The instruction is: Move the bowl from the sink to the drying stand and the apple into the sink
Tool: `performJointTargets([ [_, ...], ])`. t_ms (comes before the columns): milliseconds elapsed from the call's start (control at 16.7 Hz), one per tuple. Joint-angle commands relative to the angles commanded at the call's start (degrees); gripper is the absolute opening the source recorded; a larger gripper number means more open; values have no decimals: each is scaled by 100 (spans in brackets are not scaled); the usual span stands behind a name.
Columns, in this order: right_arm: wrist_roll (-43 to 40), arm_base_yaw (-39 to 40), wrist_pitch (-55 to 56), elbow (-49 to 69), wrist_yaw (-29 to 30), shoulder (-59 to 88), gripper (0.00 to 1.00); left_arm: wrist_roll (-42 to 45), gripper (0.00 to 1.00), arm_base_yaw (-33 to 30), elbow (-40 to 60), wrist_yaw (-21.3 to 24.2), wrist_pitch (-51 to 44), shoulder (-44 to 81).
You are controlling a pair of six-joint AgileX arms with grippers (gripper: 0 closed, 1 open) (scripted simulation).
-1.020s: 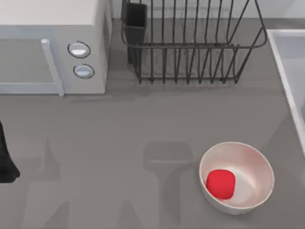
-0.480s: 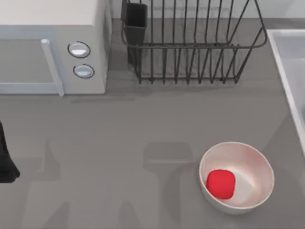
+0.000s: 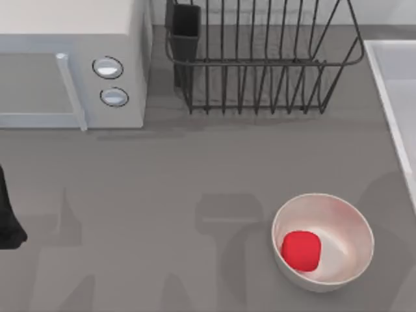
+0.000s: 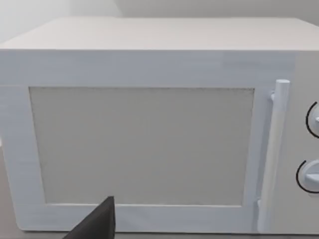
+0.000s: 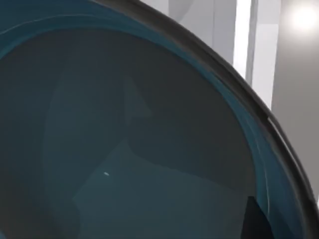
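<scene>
One teal-blue bowl point(image 5: 149, 149) shows in the right wrist view, its dark inside and curved rim seen from very close; whether it sits in the sink cannot be told. A dark tip point(image 5: 255, 219), perhaps a finger of the right gripper, stands near the rim, but whether that gripper is released or clenched cannot be told.

In the top view one red apple point(image 3: 301, 249) lies inside one glossy white bowl point(image 3: 344, 227) at the lower right. One sink point(image 3: 390, 97) runs along the right edge. One black wire drying stand point(image 3: 260, 65) stands at the upper middle, its square cup point(image 3: 184, 29) at its left corner. One white microwave point(image 3: 71, 65) with two round knobs point(image 3: 108, 67) is at the upper left.

The left arm point(image 3: 8, 214) rests at the left edge. The left wrist view faces the microwave door, with one dark finger point(image 4: 97, 224) at the lower edge; its grip state cannot be told.
</scene>
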Motion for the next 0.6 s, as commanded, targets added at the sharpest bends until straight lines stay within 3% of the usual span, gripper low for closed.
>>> performJointTargets([
  [300, -832, -783, -1216, -1127, -78, -2380, 0, 0, 100, 0, 0, 0, 0, 0],
  [600, -1346, -1267, -1900, -1765, -146, -3570, 0, 0, 100, 0, 0, 0, 0, 0],
])
